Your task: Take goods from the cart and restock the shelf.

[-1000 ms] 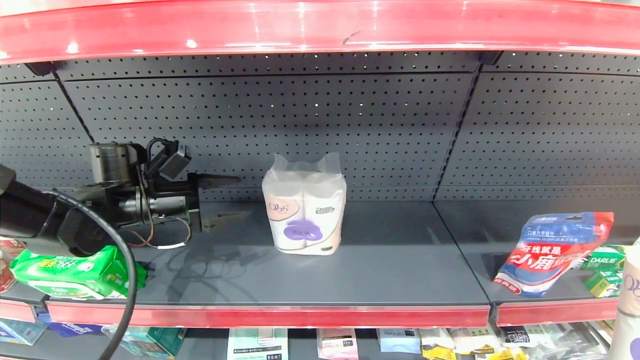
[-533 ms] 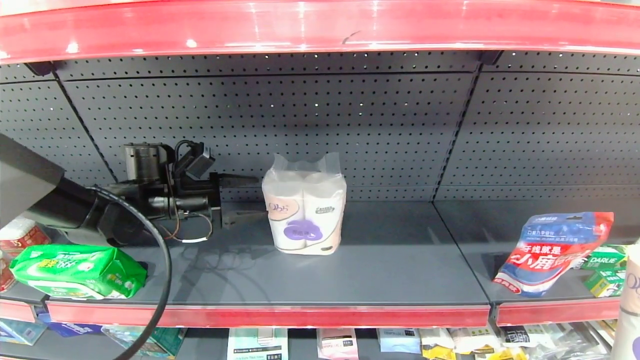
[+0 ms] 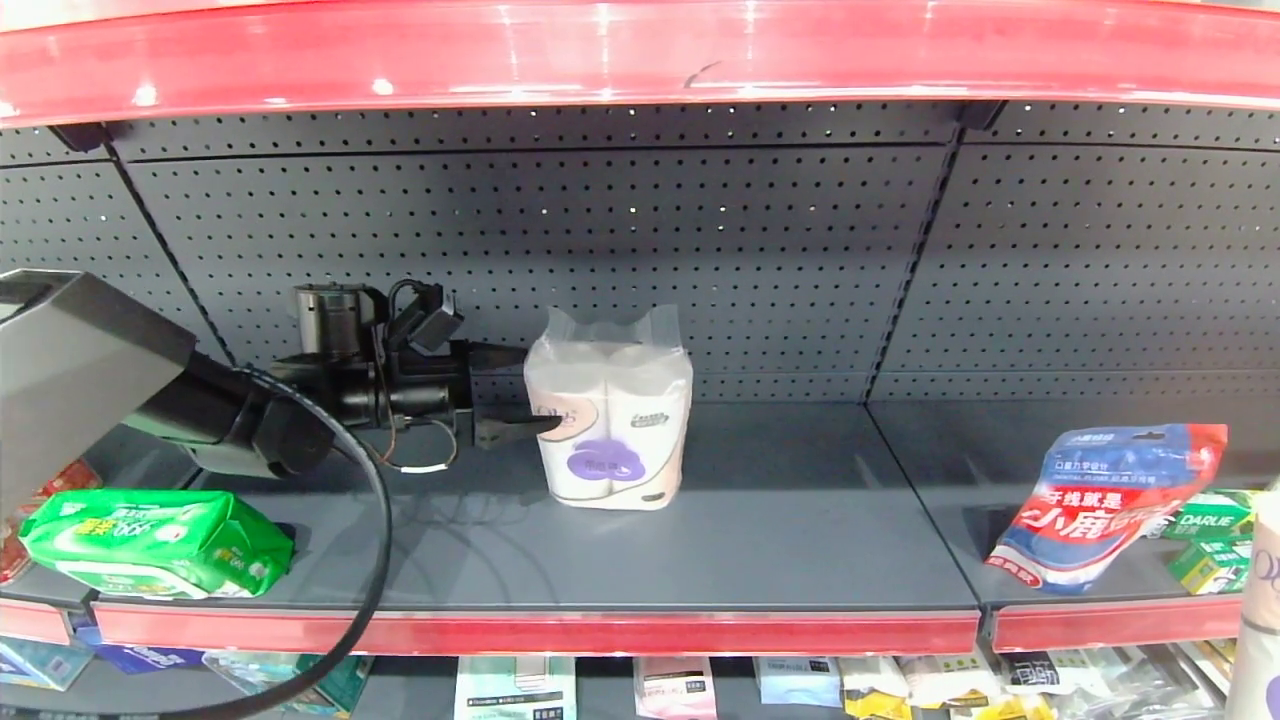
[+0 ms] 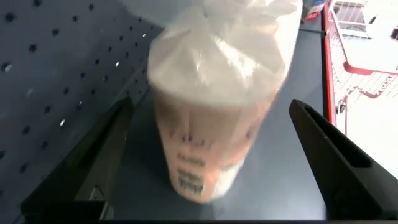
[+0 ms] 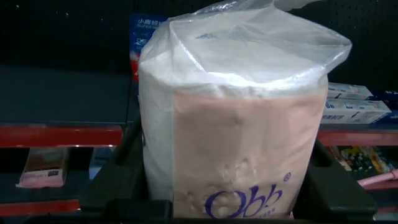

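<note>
1. The standing roll pack (image 3: pixel 610 420) is upright on the grey shelf (image 3: pixel 780 520), near the middle of the bay and close to the pegboard back panel (image 3: pixel 700 250).
2. The left hand (image 3: pixel 528 390) is level with this pack on its left side, fingers spread wide. One finger runs behind the pack, toward the back panel; the other crosses in front of its printed face.
3. In the left wrist view, the left hand (image 4: pixel 210 109) brackets the standing roll pack (image 4: pixel 211 124). Shelf surface shows between the wrapper and each finger.
4. The right hand (image 5: pixel 224 174) is clamped on the held roll pack (image 5: pixel 236 124), which stands upright between its fingers.
5. The held roll pack (image 3: pixel 1258 590) shows at the lower right edge of the head view.
6. A green wipes pack (image 3: pixel 150 540) lies at the front left of the shelf. A blue and red pouch (image 3: pixel 1110 505) leans in the bay to the right. Both are well apart from the standing roll pack.
7. A red wire cart (image 4: pixel 367 62) stands beyond the front edge of the shelf
</note>
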